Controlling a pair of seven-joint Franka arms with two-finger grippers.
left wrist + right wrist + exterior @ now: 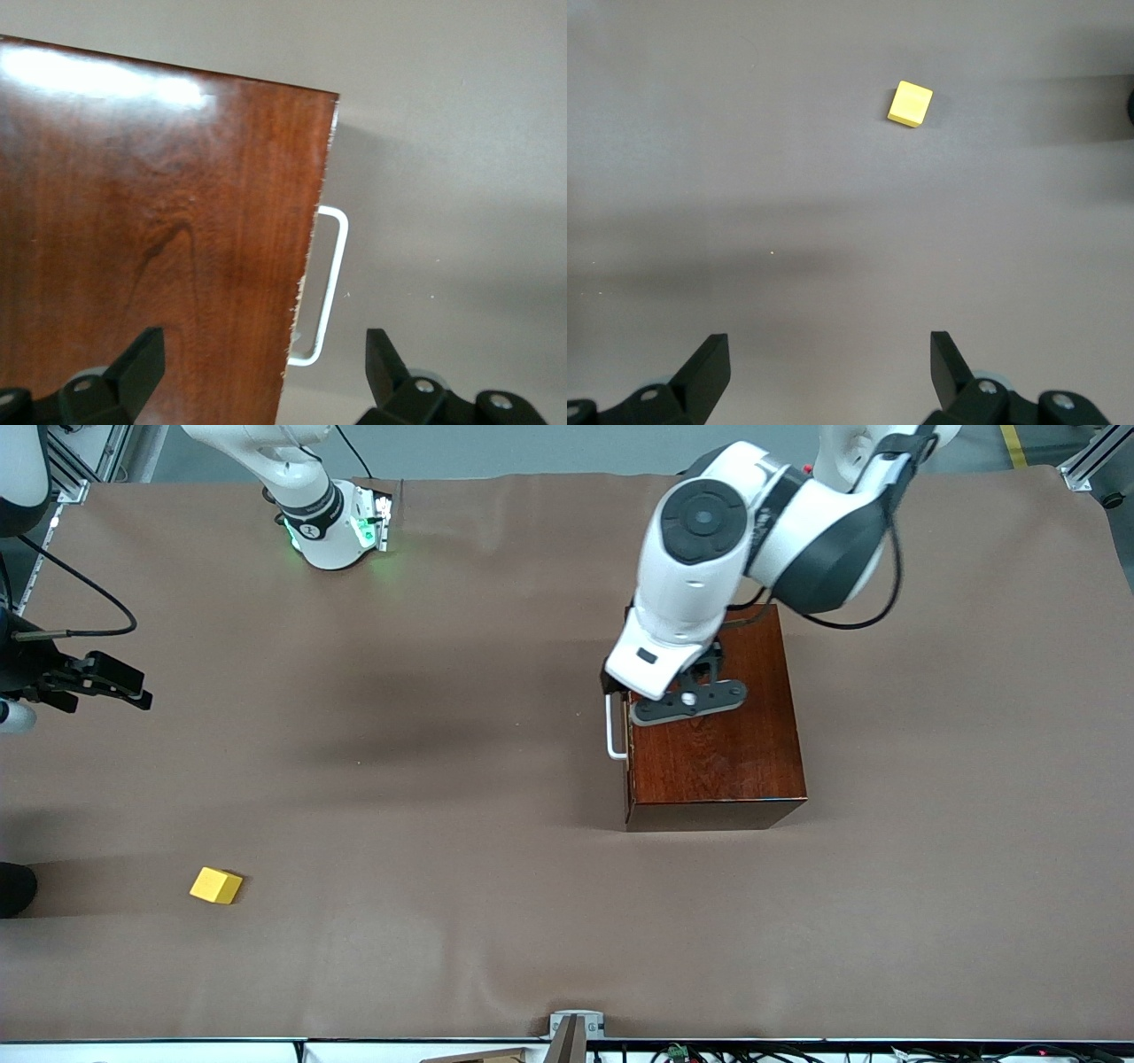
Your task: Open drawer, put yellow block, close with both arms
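Observation:
The dark reddish-brown wooden box [718,744] stands toward the left arm's end of the table. Its drawer is pushed in, and only the white bar handle [611,731] sticks out toward the right arm's end. My left gripper [261,345] hangs open just above the box's front edge; one finger is over the box top [159,221] and the other outside the handle [330,274]. The yellow block [215,886] lies on the cloth, nearer the front camera, toward the right arm's end. My right gripper [142,689] hovers open and empty over bare cloth, short of the block [910,104].
Brown cloth [443,779] covers the whole table. The right arm's green-lit base [332,527] stands farthest from the front camera. A dark rounded object [13,887] sits at the table's edge beside the block. A metal clamp [576,1027] marks the edge nearest the front camera.

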